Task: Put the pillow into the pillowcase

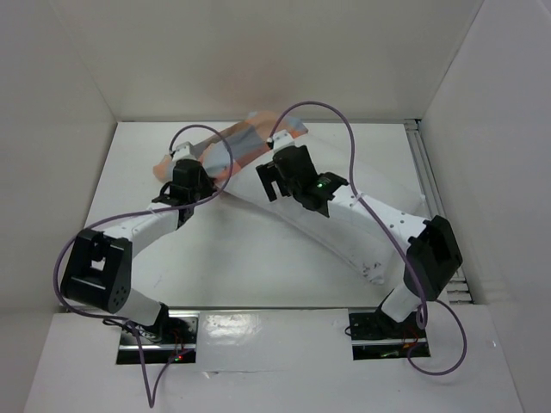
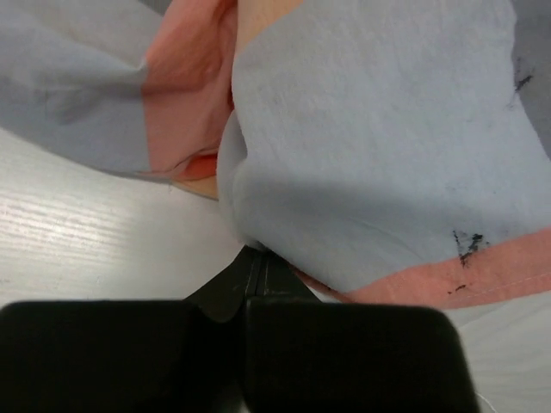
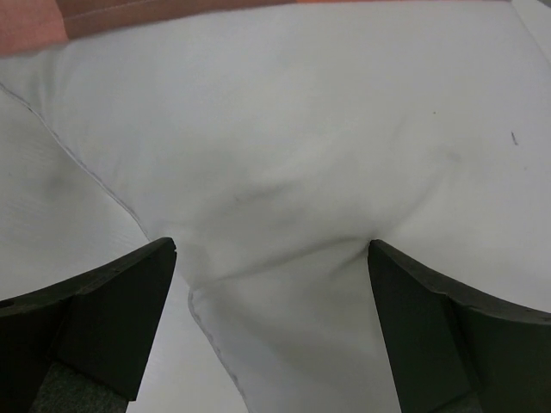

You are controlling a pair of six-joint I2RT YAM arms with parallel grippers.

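From above, a thin checked fabric pillowcase [image 1: 245, 138] in orange, grey and blue lies at the far side of the white desk [image 1: 258, 284]. Left wrist view: the left tool [image 2: 256, 255] is pinched tight on the pillowcase's edge, probably to steady its mouth. Right wrist view: the right tool [image 3: 271, 258] stands wide astride a plump white stuffed pillow [image 3: 301, 129], seemingly ready to grip it.

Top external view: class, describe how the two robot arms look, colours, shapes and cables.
The left arm and right arm have white tubular links and boxy black joints. A purple cable loops along each. A green light glows near the right wrist. The fingers are flat, black blocks.
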